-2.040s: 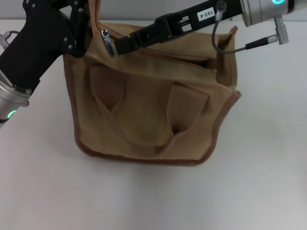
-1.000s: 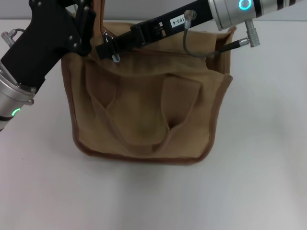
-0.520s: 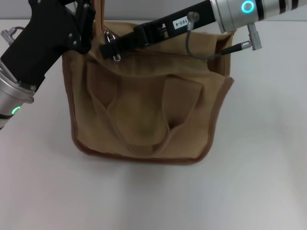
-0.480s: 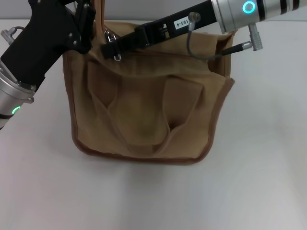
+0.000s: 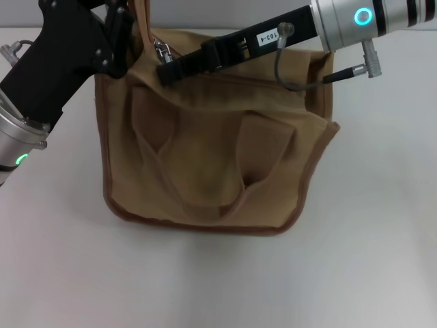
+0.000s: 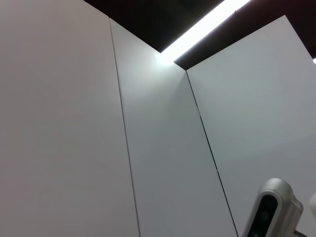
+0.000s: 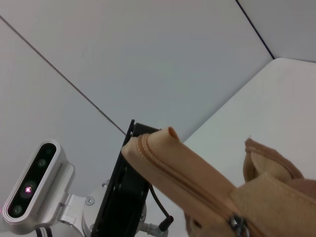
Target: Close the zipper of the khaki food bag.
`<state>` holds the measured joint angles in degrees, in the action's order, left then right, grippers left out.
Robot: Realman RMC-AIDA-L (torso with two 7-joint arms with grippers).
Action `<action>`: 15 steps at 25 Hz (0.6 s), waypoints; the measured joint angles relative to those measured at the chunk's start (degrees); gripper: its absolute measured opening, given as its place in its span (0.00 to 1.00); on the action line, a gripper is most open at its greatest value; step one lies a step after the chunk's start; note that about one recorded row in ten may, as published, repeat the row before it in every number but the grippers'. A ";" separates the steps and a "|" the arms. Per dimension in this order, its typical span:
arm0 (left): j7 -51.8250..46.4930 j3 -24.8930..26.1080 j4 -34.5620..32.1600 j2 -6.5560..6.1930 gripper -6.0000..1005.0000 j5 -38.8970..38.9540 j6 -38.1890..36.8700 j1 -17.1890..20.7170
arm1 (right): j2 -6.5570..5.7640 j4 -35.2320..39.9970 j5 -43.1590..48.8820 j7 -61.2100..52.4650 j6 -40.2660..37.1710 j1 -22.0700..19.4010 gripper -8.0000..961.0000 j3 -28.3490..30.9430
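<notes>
**Zip slider at bag's top left corner**

Head view: khaki food bag [image 5: 212, 164] sits on the white tabletop [image 5: 369, 260]. Left pincer [image 5: 119, 41] grips the bag's top left corner. Right pincer [image 5: 166, 68] is closing on the zipper [image 5: 162, 49] pull just beside that corner.

Left wrist view: wall panels, a ceiling light and part of a camera.

Right wrist view: zipper [image 7: 197, 192] tape rising from the bag, slider low.

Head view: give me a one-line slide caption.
Right gripper at the zipper slider near the bag's left corner, which the left gripper holds.
</notes>
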<state>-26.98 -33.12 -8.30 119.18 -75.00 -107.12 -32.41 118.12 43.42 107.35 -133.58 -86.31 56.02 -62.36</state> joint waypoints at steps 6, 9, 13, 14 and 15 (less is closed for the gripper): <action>0.00 0.09 0.03 0.00 0.01 0.09 0.91 0.03 | 0.00 1.82 0.01 0.05 -0.15 -1.75 0.05 0.19; 0.00 0.08 0.04 0.00 0.01 0.11 0.85 0.05 | -0.01 2.41 -0.06 0.07 -0.38 -2.20 0.03 0.23; 0.00 0.07 0.04 0.00 0.01 0.11 0.79 0.03 | -0.08 2.51 -0.08 0.09 -0.96 -2.23 0.01 0.29; 0.00 0.08 0.04 0.00 0.01 0.12 0.79 0.02 | -0.08 2.54 -0.08 0.09 -1.14 -2.24 0.01 0.31; 0.00 0.07 0.04 0.00 0.01 0.18 0.82 0.00 | -0.09 2.66 -0.09 0.09 -1.39 -2.28 0.01 0.36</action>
<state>-26.98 -33.05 -8.26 119.18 -74.83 -106.30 -32.41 118.03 46.08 107.26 -133.49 -87.70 53.73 -62.00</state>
